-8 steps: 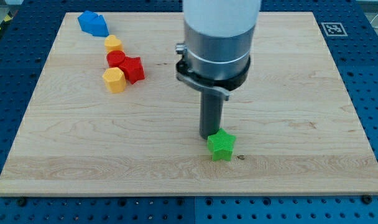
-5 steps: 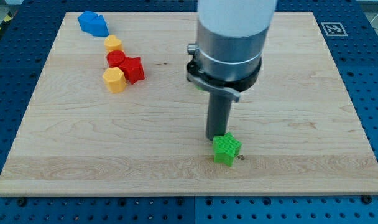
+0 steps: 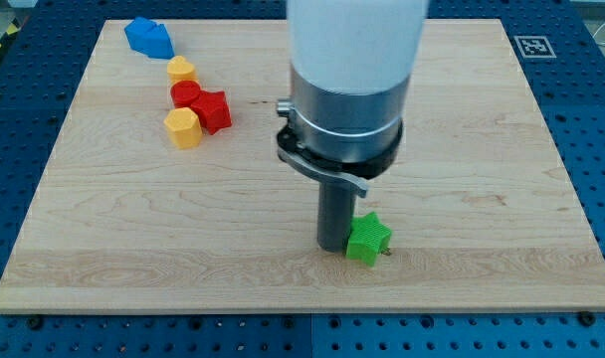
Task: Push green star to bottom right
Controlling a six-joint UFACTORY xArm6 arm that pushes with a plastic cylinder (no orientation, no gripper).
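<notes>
The green star (image 3: 368, 240) lies on the wooden board (image 3: 482, 159) near its bottom edge, a little right of the middle. My tip (image 3: 331, 248) stands on the board right against the star's left side, touching it. The arm's grey and white body (image 3: 347, 89) rises above the rod and hides the board's centre behind it.
At the view's top left lie a blue block (image 3: 148, 37), a small yellow block (image 3: 182, 70), a red cylinder (image 3: 186, 94) touching a red star (image 3: 213, 110), and a yellow hexagon (image 3: 183, 127). A small dark knot (image 3: 387, 251) marks the wood beside the star.
My tip has moved from above the star to its left side and lower in the view. The star has slid a little to the right and down.
</notes>
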